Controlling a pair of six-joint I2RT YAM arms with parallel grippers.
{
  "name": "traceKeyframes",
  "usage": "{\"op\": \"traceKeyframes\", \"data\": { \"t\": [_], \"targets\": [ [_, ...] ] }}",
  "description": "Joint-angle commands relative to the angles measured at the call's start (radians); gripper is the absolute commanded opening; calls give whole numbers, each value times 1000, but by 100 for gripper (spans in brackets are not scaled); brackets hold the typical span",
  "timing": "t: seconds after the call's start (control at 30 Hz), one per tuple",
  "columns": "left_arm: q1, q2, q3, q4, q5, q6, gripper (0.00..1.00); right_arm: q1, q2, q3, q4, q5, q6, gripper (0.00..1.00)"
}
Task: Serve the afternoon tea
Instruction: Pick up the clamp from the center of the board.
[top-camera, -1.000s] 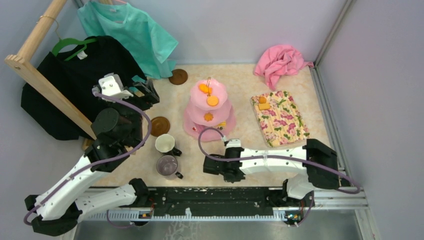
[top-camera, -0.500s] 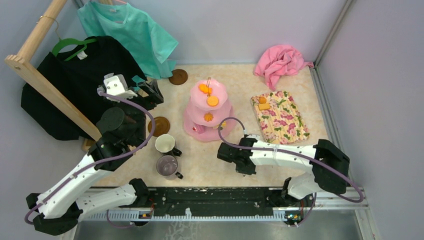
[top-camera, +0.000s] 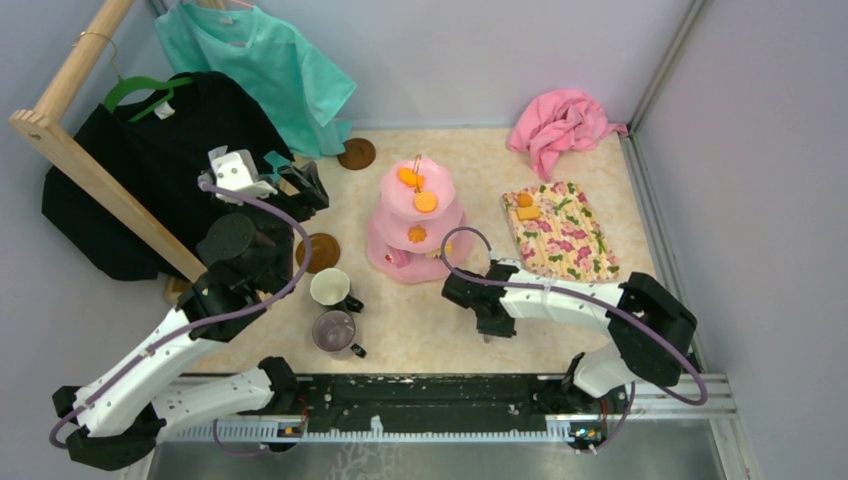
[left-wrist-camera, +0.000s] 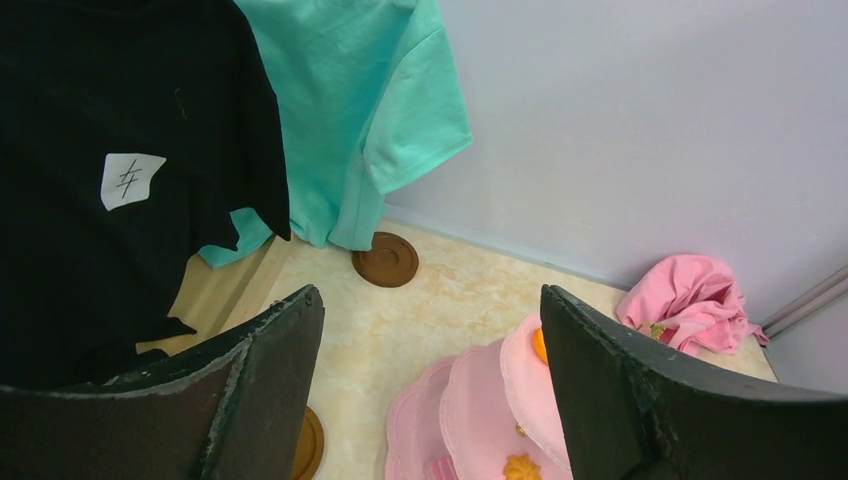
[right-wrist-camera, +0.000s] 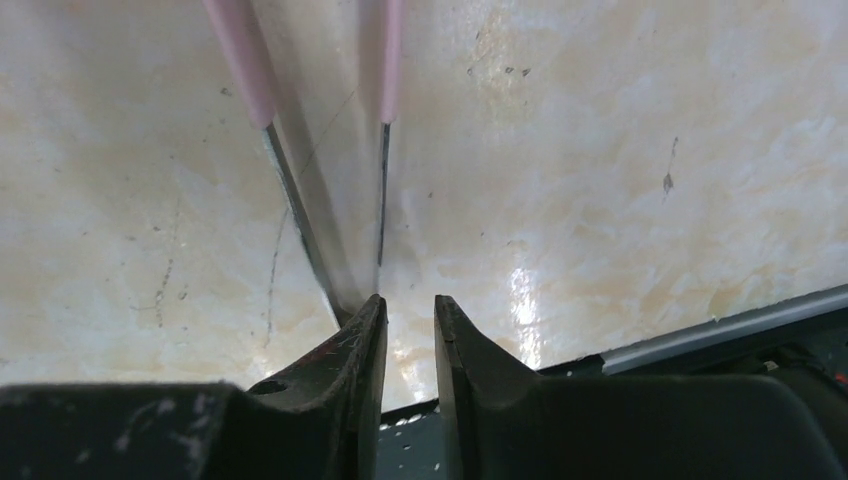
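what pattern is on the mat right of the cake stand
The mat has pink flowers and green leaves on cream; top external view shows it best.

Bright, even light — soft glare on tabletop (right-wrist-camera: 520, 290).

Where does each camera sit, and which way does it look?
Top external: high behind the robot, looking down on the table and cake stand; left arm and right arm show.
Left wrist: on the left arm, facing the back wall; open left gripper shows.
Right wrist: on the right arm, facing down at a pink-handled tool; right gripper shows, barely parted.
Shared: top and left wrist see cake stand and pink cloth.
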Motion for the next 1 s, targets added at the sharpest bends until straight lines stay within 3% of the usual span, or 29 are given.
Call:
{"op": "traceKeyframes", "data": {
  "t": [0.0,0.3,0.97],
  "targets": [
    [4,-4,30,-6,12,-14,84,-25,-10,-17,26,17,-40,29],
    [5,3,38,1,21,-14,84,-29,-53,34,36,81,-80,41],
    [4,-10,8,68,8,72,84,-29,123,50,167,124,-115,44]
  ]
}}
